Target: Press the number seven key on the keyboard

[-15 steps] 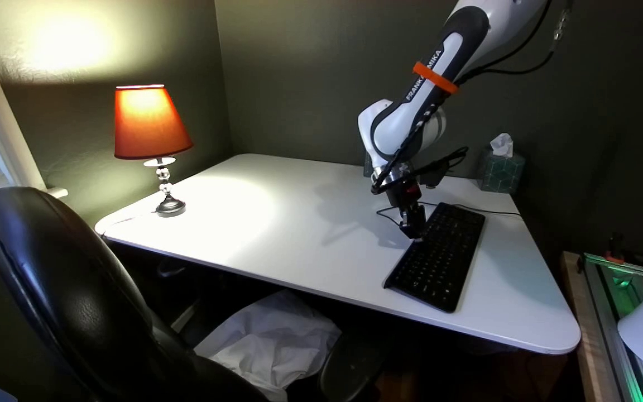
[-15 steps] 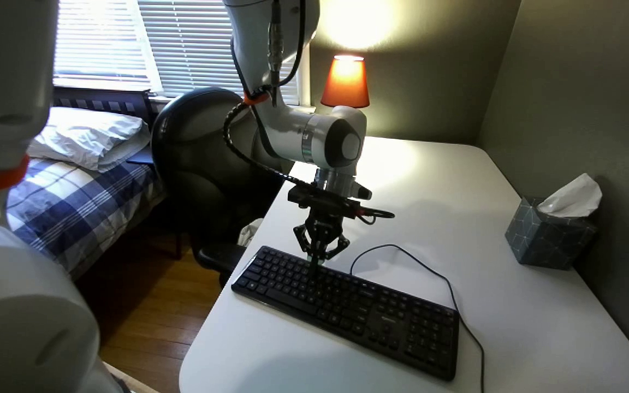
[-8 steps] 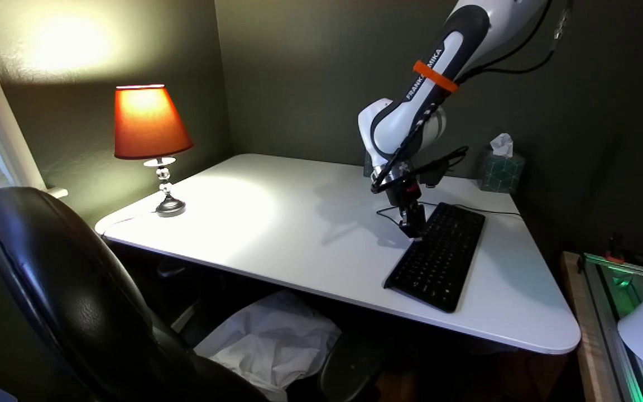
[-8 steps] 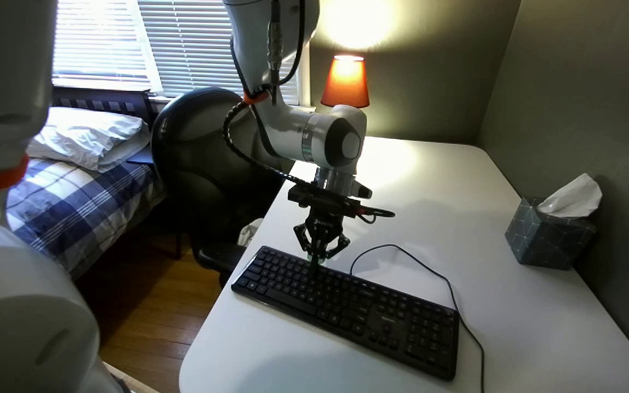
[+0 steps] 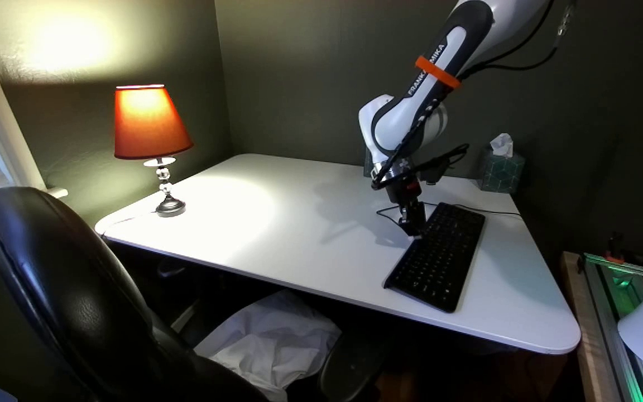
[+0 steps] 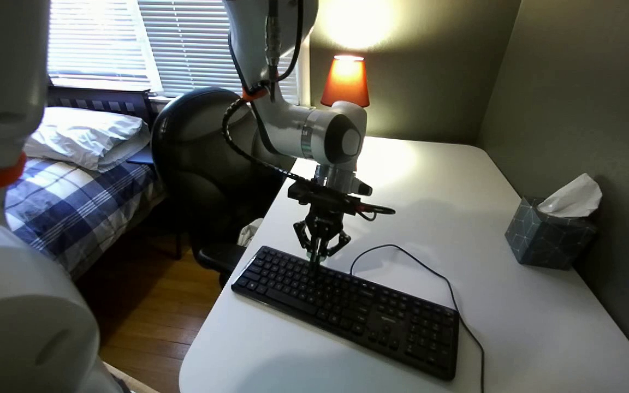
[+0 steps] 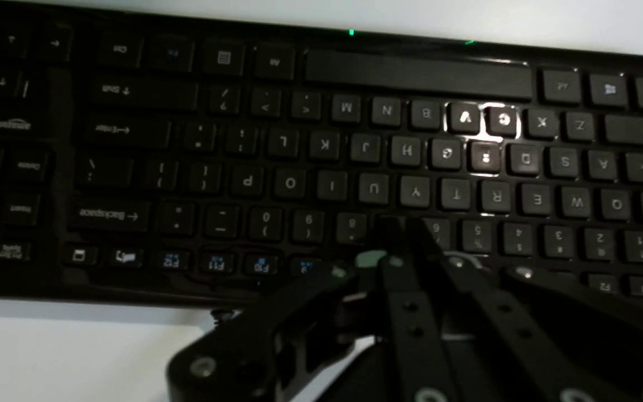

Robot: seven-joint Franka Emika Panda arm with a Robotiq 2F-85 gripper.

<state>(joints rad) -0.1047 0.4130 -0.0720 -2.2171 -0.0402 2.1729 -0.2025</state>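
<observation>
White desk (image 6: 533,322), dark walls (image 6: 418,103), lamp (image 6: 345,83) lit at upper middle of frame in an exterior view, tissue box (image 6: 546,240) at far right. Keyboard (image 6: 347,312) lies flat across lower centre, slantwise, cable (image 6: 449,283) running off its back edge. Wrist view has it upside down, filling most of the upper frame, most legends readable. Gripper (image 7: 402,223) sits at lower right there, fingers (image 7: 405,298) together with no useful gap, nothing held. They end over the number row between the 8 key (image 7: 351,228) and the 6 key (image 7: 441,230), so they cover the seven; can't see that cap, can't tell if they're touching it, pressing or just above. Aim looks right to me. Handling guess: light, stiff plastic, glossy casing probably slick, could skate on the desk if pushed sideways. Seven should be soft and short in travel, so straight down, gentle, at cap centre; a bit of drift would catch 8 or 6. Cap's likely thin, don't lean on it. No grasp needed. If the keyboard ever has to be shifted, pinch a short end of the casing, clear of keys and cable.
</observation>
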